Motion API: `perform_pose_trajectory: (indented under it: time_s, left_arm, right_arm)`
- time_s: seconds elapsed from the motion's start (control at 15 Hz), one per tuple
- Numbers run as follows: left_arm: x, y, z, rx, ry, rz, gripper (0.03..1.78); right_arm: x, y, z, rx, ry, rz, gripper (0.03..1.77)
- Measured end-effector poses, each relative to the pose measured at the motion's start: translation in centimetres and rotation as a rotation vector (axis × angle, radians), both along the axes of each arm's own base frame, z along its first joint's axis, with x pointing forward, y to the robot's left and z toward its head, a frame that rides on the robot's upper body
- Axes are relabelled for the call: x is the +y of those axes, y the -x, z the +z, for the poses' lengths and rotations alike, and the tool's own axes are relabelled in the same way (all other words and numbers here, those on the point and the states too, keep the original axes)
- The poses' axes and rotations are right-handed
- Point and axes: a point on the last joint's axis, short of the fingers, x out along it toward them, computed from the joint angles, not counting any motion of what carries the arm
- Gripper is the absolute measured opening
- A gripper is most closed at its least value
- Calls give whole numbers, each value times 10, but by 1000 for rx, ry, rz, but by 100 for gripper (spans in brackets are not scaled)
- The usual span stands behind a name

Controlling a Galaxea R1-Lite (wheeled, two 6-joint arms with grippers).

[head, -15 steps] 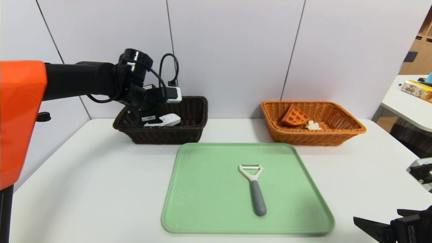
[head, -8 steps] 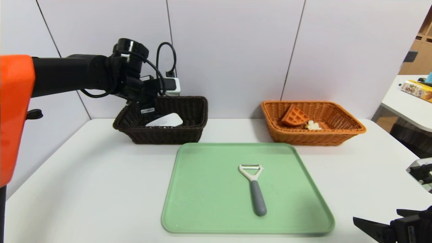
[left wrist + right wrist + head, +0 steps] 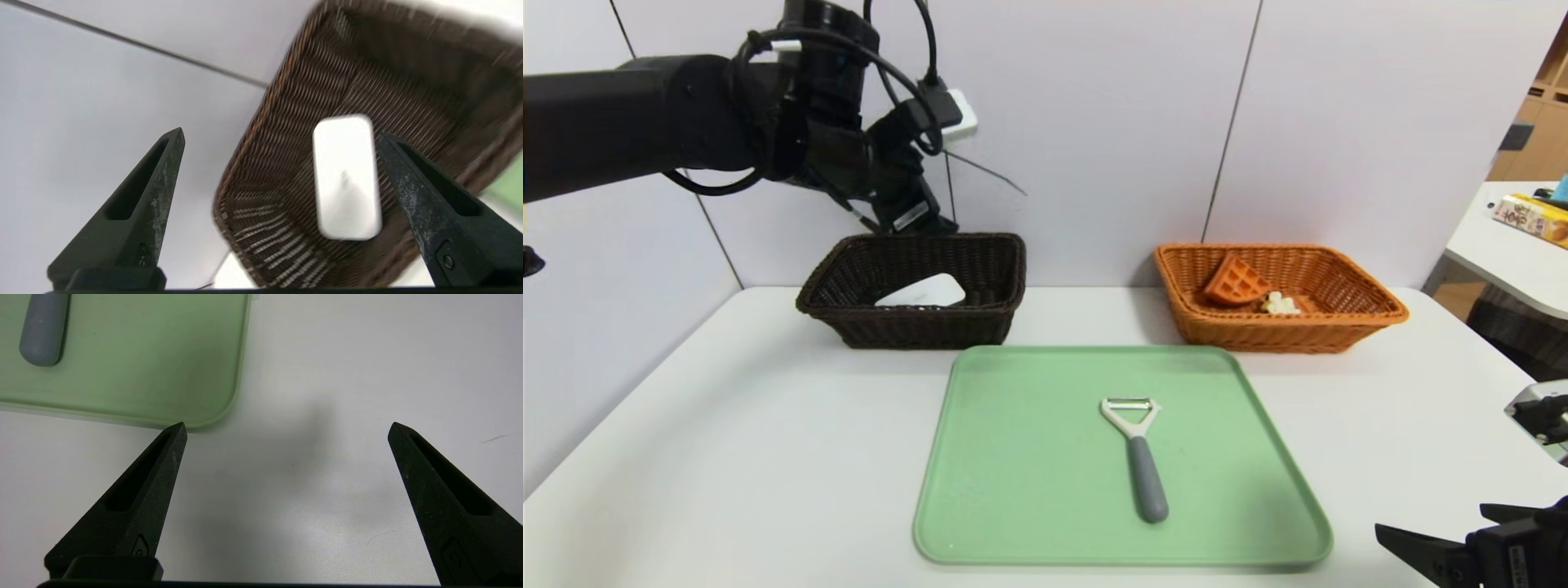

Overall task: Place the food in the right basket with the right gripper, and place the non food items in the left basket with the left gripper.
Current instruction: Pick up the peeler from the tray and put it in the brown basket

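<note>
Wide-open, empty left gripper (image 3: pixel 280 136) hangs above the apparently flat white device (image 3: pixel 925 291) in the dark basket (image 3: pixel 980 320).

Both baskets: woven wicker, dark brown (image 3: pixel 915 327) & orange (image 3: pixel 1282 331). Tray (image 3: pixel 1029 490): smooth matt green plastic. Peeler (image 3: pixel 1137 449): matt grey handle, metal blade. Tabletop (image 3: pixel 727 457): smooth, white, slight sheen.

A broad white counter (image 3: pixel 768 441) fills the lower frame, backed by pale grey wall panels (image 3: pixel 1094 122) split by thin dark seams. At the far right edge stands a second white table (image 3: pixel 1503 253), carrying a yellow printed carton (image 3: pixel 1531 217) at upper right.
</note>
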Motion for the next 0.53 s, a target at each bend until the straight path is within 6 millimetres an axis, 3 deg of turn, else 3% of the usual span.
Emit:
perform_pose_trajectory:
  time_s: [0.27,0.53]
  left_arm:
    - [-27,47,37,26,324,10,167]
    - [-51,99,55,85,561,98,169]
  right_arm:
    - [1,0,1,-4,0,3,170]
    - [1,0,2,-10,8,10,170]
